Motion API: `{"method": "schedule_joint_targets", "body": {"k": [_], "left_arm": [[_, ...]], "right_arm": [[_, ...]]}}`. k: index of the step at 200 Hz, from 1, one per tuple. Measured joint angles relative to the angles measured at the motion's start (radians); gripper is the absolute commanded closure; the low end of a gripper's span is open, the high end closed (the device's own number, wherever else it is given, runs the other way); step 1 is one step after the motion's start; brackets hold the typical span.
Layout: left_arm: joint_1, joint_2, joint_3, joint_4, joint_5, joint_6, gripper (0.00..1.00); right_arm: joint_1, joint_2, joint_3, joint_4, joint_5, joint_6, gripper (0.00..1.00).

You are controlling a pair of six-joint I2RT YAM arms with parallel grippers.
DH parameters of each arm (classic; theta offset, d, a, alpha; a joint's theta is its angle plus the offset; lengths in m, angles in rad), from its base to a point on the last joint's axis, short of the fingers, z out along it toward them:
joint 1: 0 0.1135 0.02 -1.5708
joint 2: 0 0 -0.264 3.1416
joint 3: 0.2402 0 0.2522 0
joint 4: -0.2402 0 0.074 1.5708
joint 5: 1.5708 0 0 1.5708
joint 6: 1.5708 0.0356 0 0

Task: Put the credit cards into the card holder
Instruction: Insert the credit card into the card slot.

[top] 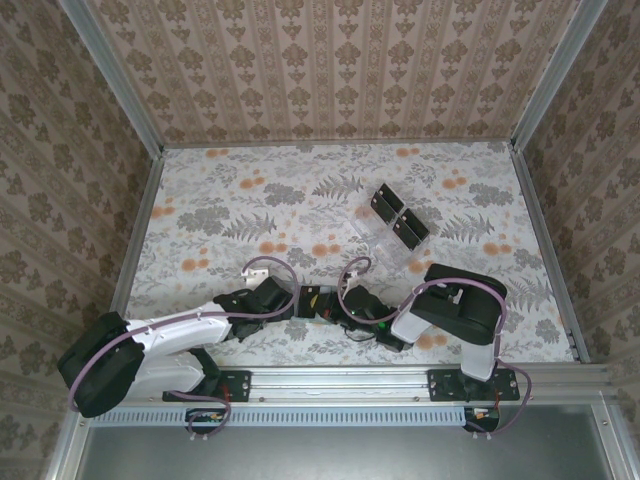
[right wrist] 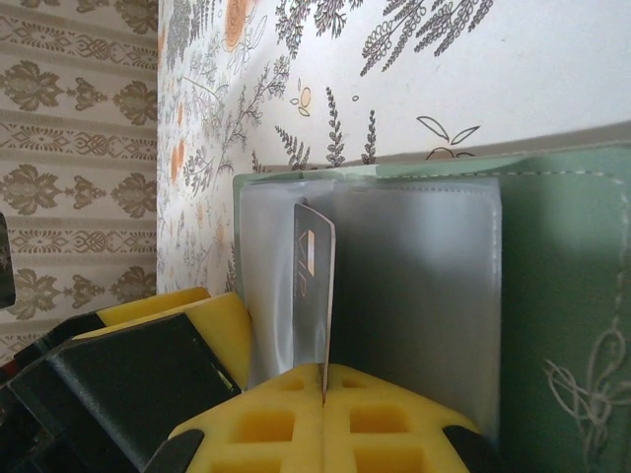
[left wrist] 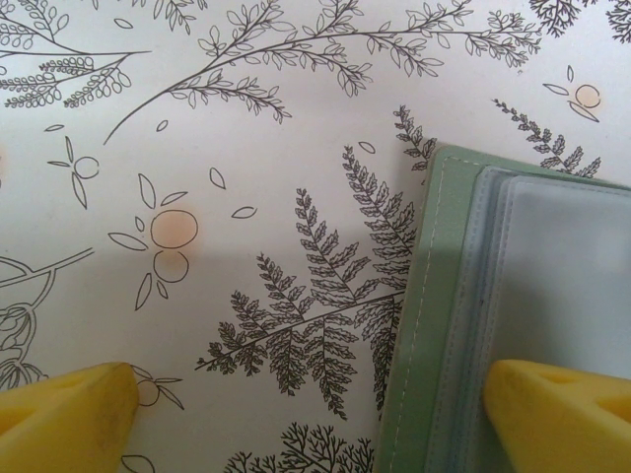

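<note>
On your left, the left gripper (left wrist: 306,386) stands wide apart over the table (left wrist: 246,118), gripping nothing, one finger above the card holder (left wrist: 513,246). At centre, your right gripper (right wrist: 323,379) is clamped on one credit card (right wrist: 314,286), edge-on at the holder's clear sleeve; I'd say it isn't seated yet. Further right, the other credit cards (top: 387,203) wait in the tray (top: 372,240), so most of the job lies ahead.

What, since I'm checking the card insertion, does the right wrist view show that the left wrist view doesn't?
Right wrist view: the right gripper shut on a credit card, held edge-on at the clear sleeves of the open card holder, plus a wallpapered wall. Left wrist view: the left gripper open, one fingertip over bare table, the other over the holder's sleeve corner. Both: the green card holder with its translucent sleeves on the fern-patterned table.
</note>
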Motion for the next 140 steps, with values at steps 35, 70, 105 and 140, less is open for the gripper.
{"method": "schedule_joint_targets", "body": {"k": [35, 70, 105, 140], "left_arm": [[0.0, 0.0, 0.0, 0.0, 0.0, 0.0, 0.0], [0.0, 0.0, 0.0, 0.0, 0.0, 0.0, 0.0], [0.0, 0.0, 0.0, 0.0, 0.0, 0.0, 0.0], [0.0, 0.0, 0.0, 0.0, 0.0, 0.0, 0.0]], "right_arm": [[0.013, -0.003, -0.009, 0.003, 0.03, 0.024, 1.0], [0.021, -0.022, -0.016, -0.013, 0.05, 0.027, 1.0], [0.022, -0.02, -0.015, -0.013, 0.05, 0.027, 1.0], [0.022, 0.008, 0.006, -0.004, 0.044, 0.027, 1.0]]}}
